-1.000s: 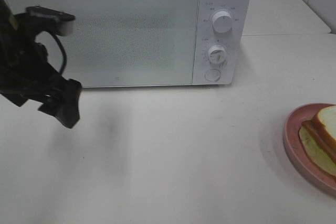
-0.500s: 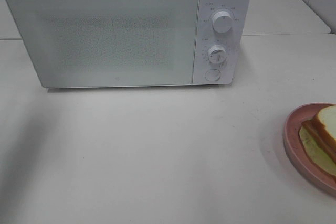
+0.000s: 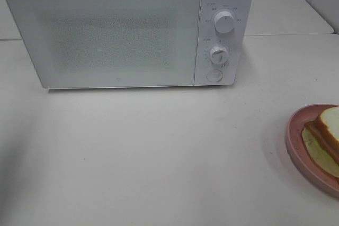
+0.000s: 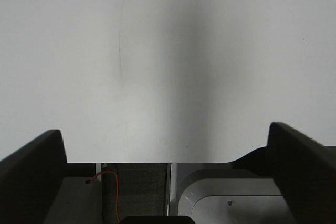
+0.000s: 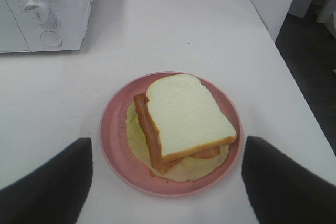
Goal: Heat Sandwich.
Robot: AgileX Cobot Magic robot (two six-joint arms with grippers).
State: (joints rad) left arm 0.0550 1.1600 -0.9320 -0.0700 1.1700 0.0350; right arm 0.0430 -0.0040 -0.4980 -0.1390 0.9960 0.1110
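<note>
Pink plate carries the sandwich, and it sits on the table at the far right of the overhead view, well apart from the microwave, whose door is shut.

You have the right gripper nearest: in its wrist view the sandwich lies straight ahead, between the two dark fingers, which stand wide apart with nothing held. Neither finger touches the plate or the bread.

Sandwich is a near-square stack, slightly skewed on the plate; top slice sits off-centre over the ham and the pale filling. No clear long axis, so approach angle looks uncritical.

Left gripper: jaws fully spread, empty, only bare tabletop ahead of it. It is out of the overhead frame, so judge it the farther arm from the plate and, likely, the better placed one for the microwave.

Judgement: door first, probably; sandwich not yet lifted.
</note>
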